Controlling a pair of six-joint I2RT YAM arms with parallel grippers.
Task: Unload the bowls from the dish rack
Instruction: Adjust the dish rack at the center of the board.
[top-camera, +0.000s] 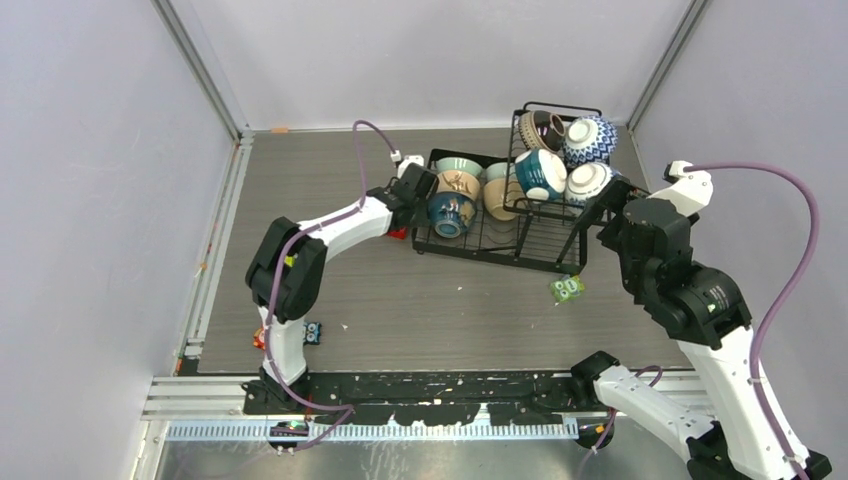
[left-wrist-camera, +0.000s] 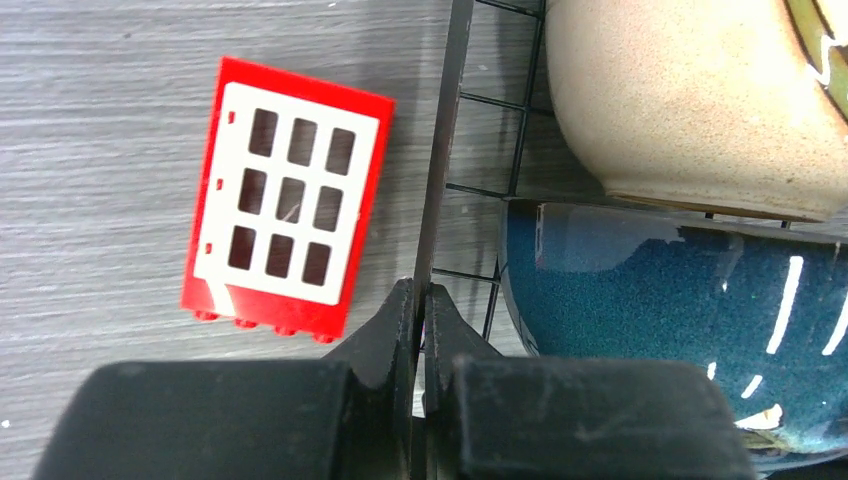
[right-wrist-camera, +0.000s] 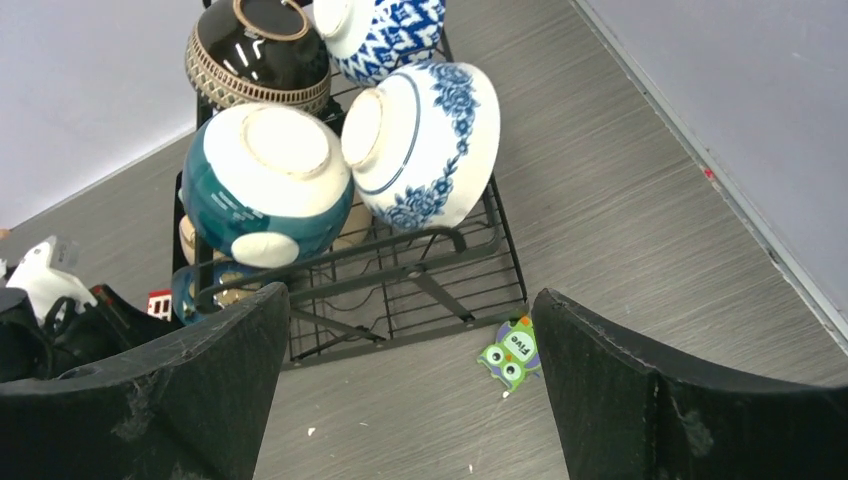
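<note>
looking at the near side first: the left claw (left-wrist-camera: 420, 300) is clenching the edge wire of the dish rack (left-wrist-camera: 445, 120). my guess is it's dragging the rack across the table (top-camera: 350, 300). a red block (left-wrist-camera: 285, 195) with white squares is lying flat just beside that edge, outside the rack. the right claw (right-wrist-camera: 410, 305) is hanging wide apart, gripping nothing, and pointing down at the basket end, so it's probably lining up a pick. a green owl tile (right-wrist-camera: 512, 352) is sitting on the table just off the rack's near corner. none of the bowls (top-camera: 541, 172) are out yet. in the flat tray part, a glossy dark blue bowl (left-wrist-camera: 680, 300) and a speckled tan bowl (left-wrist-camera: 690, 90) are leaning side by side. further back, the basket is holding a teal and cream bowl (right-wrist-camera: 265, 185) tipped bottom-out, touching a white bowl with blue flowers (right-wrist-camera: 430, 145). a dark brown bowl (right-wrist-camera: 255, 50) and a blue patterned bowl (right-wrist-camera: 390, 30) are sitting at the far end.
</note>
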